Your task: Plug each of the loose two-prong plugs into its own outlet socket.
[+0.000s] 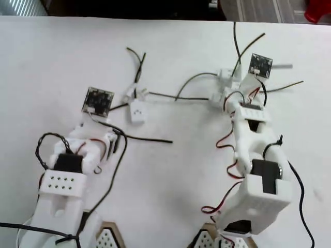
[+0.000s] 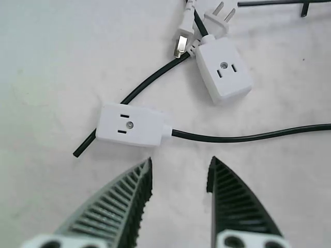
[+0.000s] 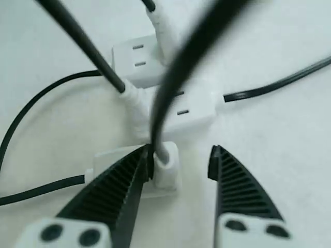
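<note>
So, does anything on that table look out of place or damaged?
Nothing looks broken or spilled. Oddly, a black cord ends in a cut stub going nowhere, and two plugs lie loose beside a socket, prongs bare.

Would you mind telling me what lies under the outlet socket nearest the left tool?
A black cable runs beneath that outlet socket, emerging on both sides, one end lying loose on the table. The stretch under the socket is covered.
</note>
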Robot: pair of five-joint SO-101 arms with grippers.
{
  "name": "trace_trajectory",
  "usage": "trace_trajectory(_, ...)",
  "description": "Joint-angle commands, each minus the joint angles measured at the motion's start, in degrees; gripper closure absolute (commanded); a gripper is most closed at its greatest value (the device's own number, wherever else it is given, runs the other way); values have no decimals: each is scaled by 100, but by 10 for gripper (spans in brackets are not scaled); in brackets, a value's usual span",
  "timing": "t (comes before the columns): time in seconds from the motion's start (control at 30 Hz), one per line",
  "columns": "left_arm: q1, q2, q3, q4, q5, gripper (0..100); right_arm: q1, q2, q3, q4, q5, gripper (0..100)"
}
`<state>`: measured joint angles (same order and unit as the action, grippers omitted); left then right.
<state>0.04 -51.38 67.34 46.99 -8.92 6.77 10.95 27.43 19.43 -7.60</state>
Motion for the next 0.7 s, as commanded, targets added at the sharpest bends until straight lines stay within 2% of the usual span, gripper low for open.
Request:
trace_trajectory(0.0,-22,-110,-18,-114,26,816,40,-910,-273,655,-26,796)
trace_trajectory(0.1,-92,-110,-44,-114,53,816,13,-1666,-273,1385,-26,796)
trace_trajectory(0.4,-1165,-84,-378,-123,387,815,-646,-3582,-264,3565,-18,797)
trace_trajectory(0.53,-1253,-75,-668,-70,387,792,-1279,-3820,-264,4224,-18,797)
trace_trajectory(0.67,-1253,-75,-668,149,422,775,-2360,-3776,-264,4171,-53,797)
